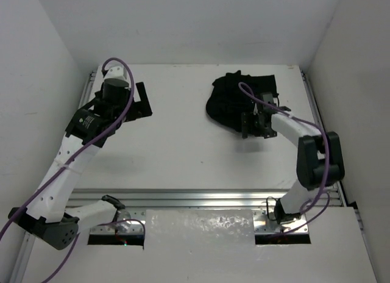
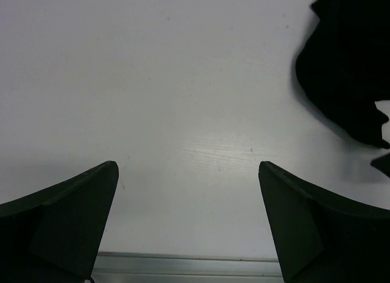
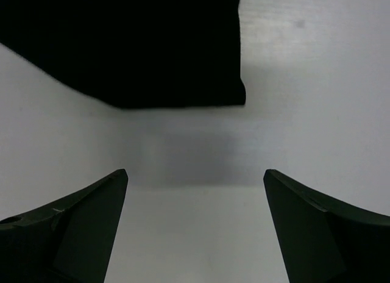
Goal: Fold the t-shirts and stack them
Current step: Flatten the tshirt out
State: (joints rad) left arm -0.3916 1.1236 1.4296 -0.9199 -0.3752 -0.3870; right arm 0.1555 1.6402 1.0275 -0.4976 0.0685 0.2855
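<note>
The right tool (image 3: 195, 173) is released, its two fingers spread wide with only bare table (image 1: 183, 155) between them, and it grasps nothing. It hangs low at the near edge of the t-shirt (image 1: 231, 100). A straight hem and one corner of the shirt lie just ahead of the fingertips, so the tool seems lined up to pinch that edge.

The left tool (image 1: 144, 101) is also released and empty. It is over the far left of the table, well apart from the garment, which shows only at the right margin of its wrist view. It probably waits there, out of the way, until a second corner needs holding.

The black t-shirt lies bunched in a heap at the far right of the table, close to the back edge, and is not yet spread. Folding looks unstarted, and the cloth likely has to be pulled flat first. Its dark, rumpled layers are hard to tell apart, so a pinch could catch more than one.
</note>
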